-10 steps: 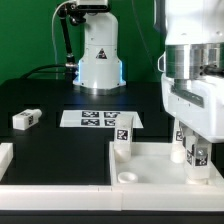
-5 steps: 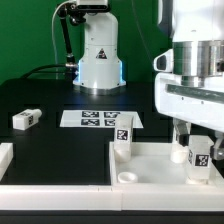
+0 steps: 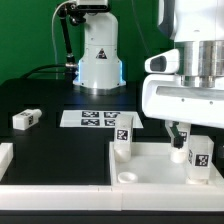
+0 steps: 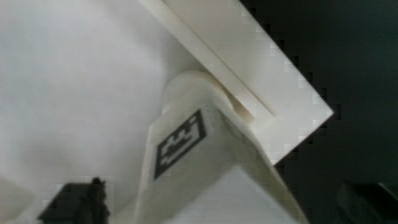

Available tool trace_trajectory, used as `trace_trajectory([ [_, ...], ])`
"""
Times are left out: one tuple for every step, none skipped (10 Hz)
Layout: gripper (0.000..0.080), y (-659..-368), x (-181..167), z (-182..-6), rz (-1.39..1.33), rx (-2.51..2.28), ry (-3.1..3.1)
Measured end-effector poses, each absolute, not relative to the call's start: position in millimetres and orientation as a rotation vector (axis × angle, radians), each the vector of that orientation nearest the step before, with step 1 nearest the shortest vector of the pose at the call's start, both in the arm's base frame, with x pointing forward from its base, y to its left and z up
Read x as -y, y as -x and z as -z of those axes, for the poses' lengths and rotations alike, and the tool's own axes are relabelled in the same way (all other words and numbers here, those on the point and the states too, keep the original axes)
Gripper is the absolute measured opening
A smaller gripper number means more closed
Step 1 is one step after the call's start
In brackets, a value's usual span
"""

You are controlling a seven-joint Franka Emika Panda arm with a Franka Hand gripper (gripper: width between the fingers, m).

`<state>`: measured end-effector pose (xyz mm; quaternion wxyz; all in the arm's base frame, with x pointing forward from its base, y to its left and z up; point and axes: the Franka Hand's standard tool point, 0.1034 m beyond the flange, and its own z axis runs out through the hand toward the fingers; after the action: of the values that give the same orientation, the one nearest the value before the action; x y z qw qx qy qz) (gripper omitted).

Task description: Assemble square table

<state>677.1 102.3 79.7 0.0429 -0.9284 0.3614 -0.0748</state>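
The square table's white slab (image 3: 160,166) lies at the front right, raised rim (image 4: 249,55) running along its edge. One tag-marked leg (image 3: 198,158) stands upright at the slab's far right corner. My gripper (image 3: 197,136) hangs around another leg at the front right corner, open, and the dark fingertips (image 4: 75,200) stand apart from the leg (image 4: 196,150) on both sides. A third leg (image 3: 122,141) stands at the slab's rear left corner. A round socket (image 3: 127,177) at the front left corner holds nothing. A fourth leg (image 3: 25,119) lies loose on the black table at the exterior view's left.
The marker board (image 3: 97,119) lies flat behind the slab. The arm's white base (image 3: 98,55) stands at the back. A white border bar (image 3: 5,156) sits at the left front edge, another along the front.
The jaws have opened off the right-hand leg, and the hand has shifted a little sideways. The leg stays upright in its corner.
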Motion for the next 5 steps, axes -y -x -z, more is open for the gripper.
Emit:
trace_trajectory([
  [0.0649,-678.6,-105.3,-79.8,0.231,-0.723,3.033],
  [0.0649,-681.4,-107.3,-80.6,0.189,-0.527,3.095],
  [0.0649,-683.6,-105.9,-81.0,0.207,-0.559,3.085],
  [0.0535,-683.3,-105.9,-80.5,0.206,-0.581,3.081],
  [0.0535,-683.5,-105.6,-80.7,0.207,-0.582,3.081],
])
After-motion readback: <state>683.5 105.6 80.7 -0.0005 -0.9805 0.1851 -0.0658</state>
